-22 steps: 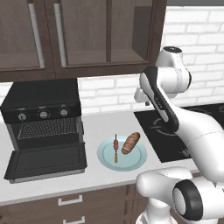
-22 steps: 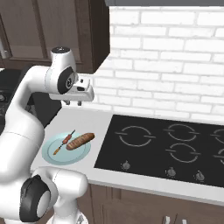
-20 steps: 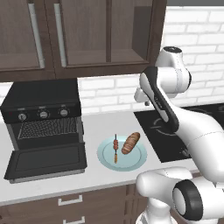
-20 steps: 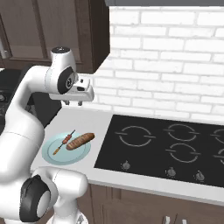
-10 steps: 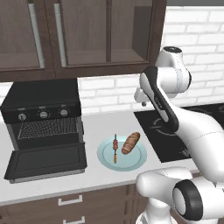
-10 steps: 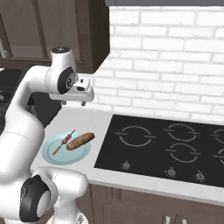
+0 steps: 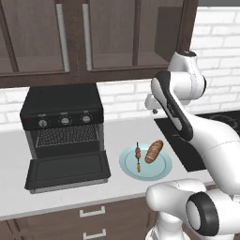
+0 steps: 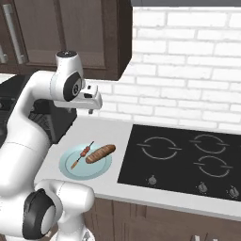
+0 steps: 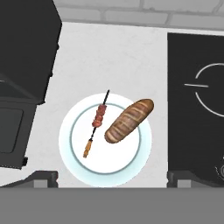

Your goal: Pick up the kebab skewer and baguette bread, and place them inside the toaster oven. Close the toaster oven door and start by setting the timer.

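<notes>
Kebab skewer (image 9: 98,124) and baguette bread (image 9: 129,120) lie side by side on the plate (image 9: 74,157), right of the toaster oven (image 7: 63,122); its door (image 7: 68,170) hangs down. Our hand (image 9: 111,178) hovers above, fingers apart, empty, so we judge nothing is done yet

Kebab skewer (image 9: 97,124) and baguette bread (image 9: 129,120) lie side by side beside the open-doored toaster oven (image 7: 63,124)

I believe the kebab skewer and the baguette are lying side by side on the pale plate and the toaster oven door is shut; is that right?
Not quite: the toaster oven door is dropped open, as the left base view shows. The kebab skewer and baguette do lie side by side on the pale plate.
</notes>
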